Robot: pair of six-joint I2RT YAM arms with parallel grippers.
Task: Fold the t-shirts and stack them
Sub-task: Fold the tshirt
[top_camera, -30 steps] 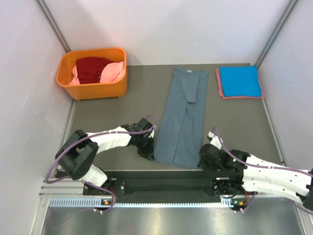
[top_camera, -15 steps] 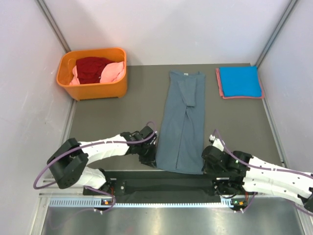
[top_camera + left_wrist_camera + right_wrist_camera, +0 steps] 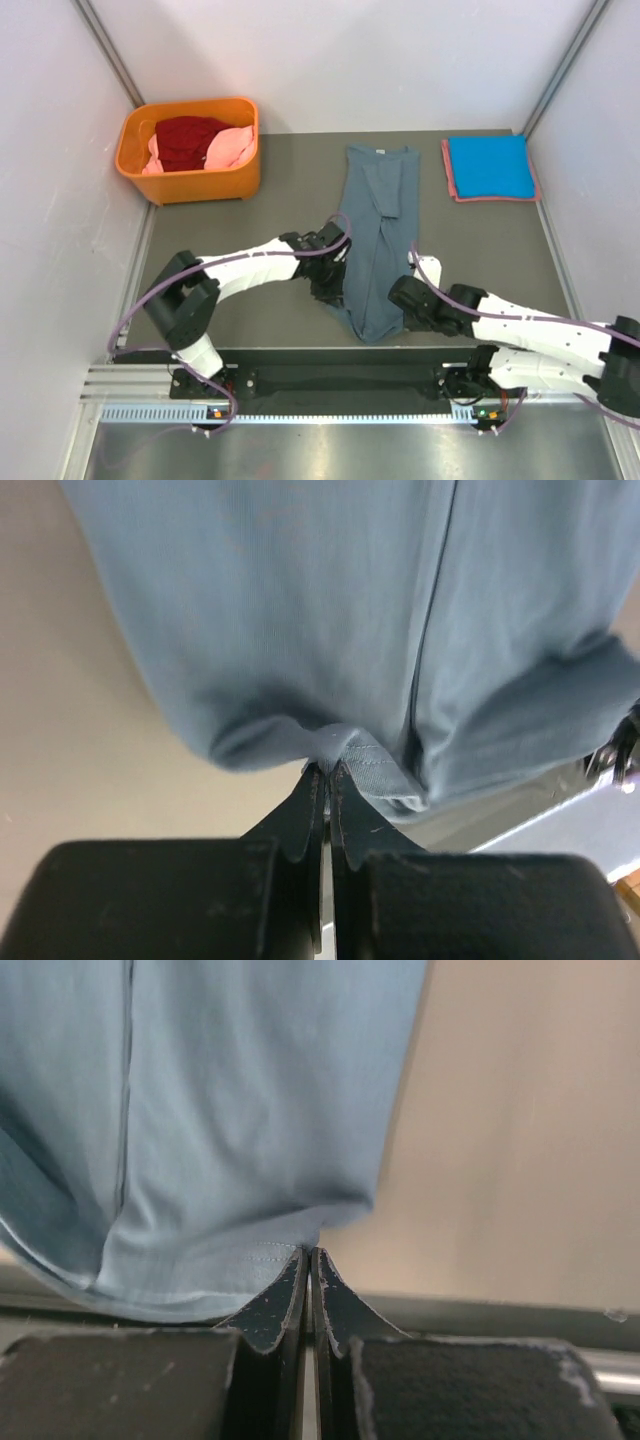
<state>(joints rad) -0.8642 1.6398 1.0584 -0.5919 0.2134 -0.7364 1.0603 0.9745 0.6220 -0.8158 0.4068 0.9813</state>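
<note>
Slate grey-blue cloth fills both wrist views: the large t-shirt [image 3: 380, 215] lies lengthwise on the table [image 3: 250, 230], with its near hem bunched up between the two grippers. The left gripper [image 3: 325, 771] is pinched tight, its jaws almost touching, and a fold of the hem's left corner is caught at its tips. The rest of the shirt spreads away ahead of it and to its right. The right gripper [image 3: 308, 1253] is clamped just as narrowly on the hem's right corner, the stitched edge showing at its tips. Cloth runs ahead of it and to its left, with bare table to its right. Far ahead of the right gripper, a folded bright blue t-shirt [image 3: 488, 165] rests on a salmon-red t-shirt [image 3: 449, 178]. Far ahead and to the left of the left gripper, an orange basket [image 3: 195, 182] holds a dark red t-shirt [image 3: 188, 140] and a pink t-shirt [image 3: 235, 150].
</note>
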